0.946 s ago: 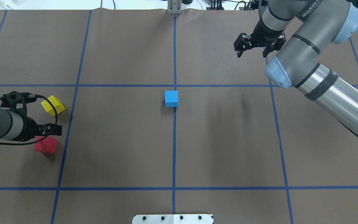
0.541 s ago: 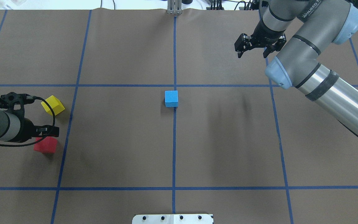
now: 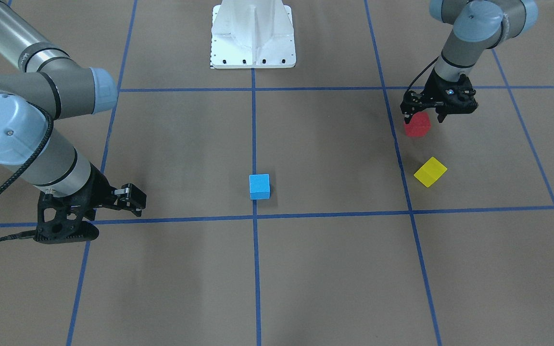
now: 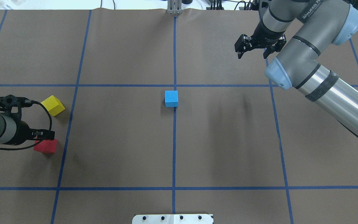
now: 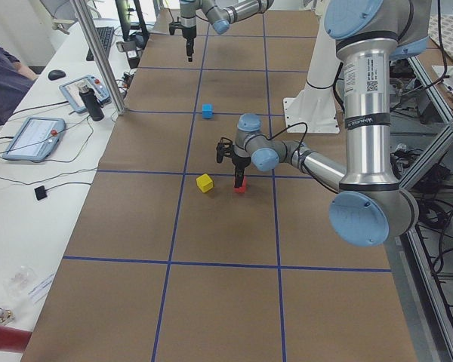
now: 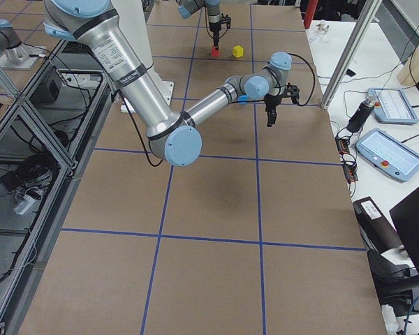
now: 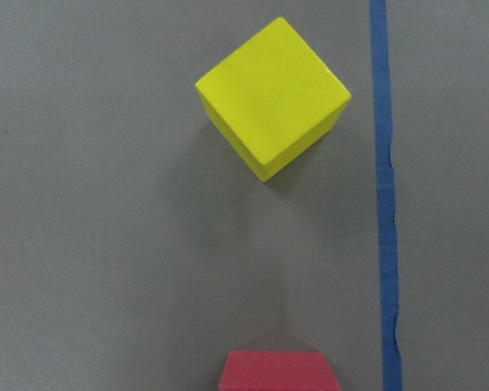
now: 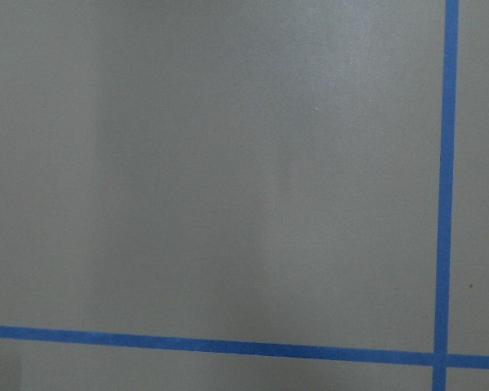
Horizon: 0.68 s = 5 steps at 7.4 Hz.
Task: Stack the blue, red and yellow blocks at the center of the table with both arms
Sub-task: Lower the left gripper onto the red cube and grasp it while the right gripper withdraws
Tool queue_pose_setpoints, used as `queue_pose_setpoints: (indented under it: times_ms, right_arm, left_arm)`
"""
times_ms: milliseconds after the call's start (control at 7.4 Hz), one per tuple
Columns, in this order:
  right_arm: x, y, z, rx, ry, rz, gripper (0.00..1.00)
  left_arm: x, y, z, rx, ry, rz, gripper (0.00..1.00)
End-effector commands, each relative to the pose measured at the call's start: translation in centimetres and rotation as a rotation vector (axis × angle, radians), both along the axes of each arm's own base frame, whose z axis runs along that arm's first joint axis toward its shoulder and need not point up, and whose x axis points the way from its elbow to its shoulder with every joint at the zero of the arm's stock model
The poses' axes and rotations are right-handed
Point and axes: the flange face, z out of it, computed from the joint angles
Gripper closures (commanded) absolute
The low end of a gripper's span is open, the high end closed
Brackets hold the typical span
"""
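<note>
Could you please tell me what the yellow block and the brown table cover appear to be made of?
Yellow block: matte, evenly coloured, slightly soft corners, no glare; likely foam or painted wood, undecidable. Table cover: matte brown paper by the look, its far edge wavy, with blue tape lines.

Brown paper-covered table (image 4: 120,140), blue tape grid (image 4: 174,155); white side bench (image 5: 23,226) holding tablet (image 5: 30,138).

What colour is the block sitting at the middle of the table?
The block is blue, which shows best in the overhead view.
</note>
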Motion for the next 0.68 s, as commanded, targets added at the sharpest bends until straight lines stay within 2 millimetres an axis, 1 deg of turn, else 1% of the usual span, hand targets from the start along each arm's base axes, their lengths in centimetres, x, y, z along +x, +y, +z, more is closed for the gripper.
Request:
queue_pose_setpoints:
  times_ms: [0,270,405,541]
  right_arm:
    - [0.0,0.1,0.4,-0.004,0.003,0.0,0.01]
    - [0.1,0.1,0.7,-0.007,0.005,-0.001,0.01]
    - [0.1,0.1,0.7,-0.007,0.005,-0.001,0.01]
    - [0.1,0.1,0.8,-0.008,0.006,-0.001,0.01]
  left_arm:
    - [0.8,0.5,0.2,-0.002,-0.003,0.018,0.01]
    - [0.8,0.5,0.4,-0.002,-0.007,0.022,0.01]
    - [1.0,0.4,1.1,-0.008,-0.017,0.025,0.01]
    - [1.2,0.4,1.6,-0.013,-0.024,0.029,0.05]
